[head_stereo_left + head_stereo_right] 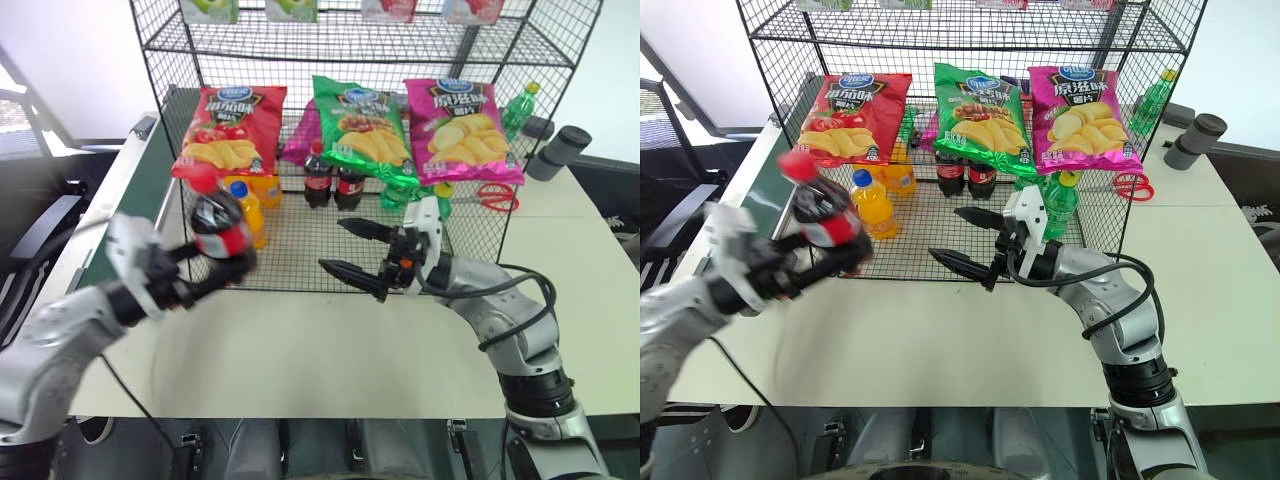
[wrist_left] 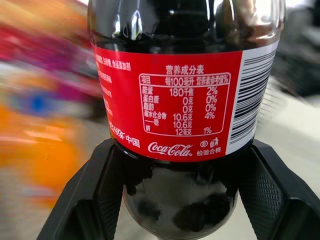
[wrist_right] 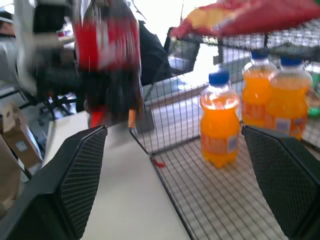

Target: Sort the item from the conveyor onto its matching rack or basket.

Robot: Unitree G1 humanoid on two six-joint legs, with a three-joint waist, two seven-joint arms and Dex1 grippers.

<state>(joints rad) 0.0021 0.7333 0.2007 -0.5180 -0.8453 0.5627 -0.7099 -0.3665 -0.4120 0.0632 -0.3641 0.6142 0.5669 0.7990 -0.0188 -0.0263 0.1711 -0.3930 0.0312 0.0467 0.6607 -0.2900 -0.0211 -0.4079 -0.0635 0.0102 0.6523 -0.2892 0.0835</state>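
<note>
The small plastic cola bottle with dark drink, red cap and red label stands nearly upright, cap tilted slightly away, pinched low on its body by the left pincer above the pale counter; the right pincer, spread wide and empty, faces it from nearby; behind both lies the black wire-grid rack; the left arm is plainly nearer.

The right gripper is gaping wide over the rack's mesh tray, facing three orange bottles and the blurred cola.
</note>
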